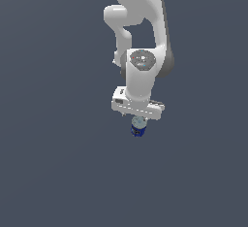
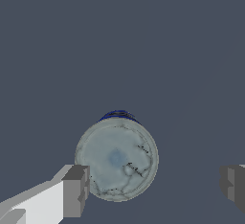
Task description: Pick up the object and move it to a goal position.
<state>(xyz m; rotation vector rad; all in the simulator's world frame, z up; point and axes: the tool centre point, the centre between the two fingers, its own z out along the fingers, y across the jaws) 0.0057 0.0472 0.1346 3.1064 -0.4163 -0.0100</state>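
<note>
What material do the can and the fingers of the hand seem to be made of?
The can: probably metal, since its round top is silvery-grey with dark crack-like marks, and its sides are dark blue; being a render, this stays uncertain. The fingers of the hand: flat matte grey blocks, perhaps plastic or rubber pads; the look leaves it open.

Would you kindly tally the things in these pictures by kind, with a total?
Cans: 1, the blue can with a silvery top.
Robot arms: 1, white, its gripper open above the can.
Total: 2.
</note>
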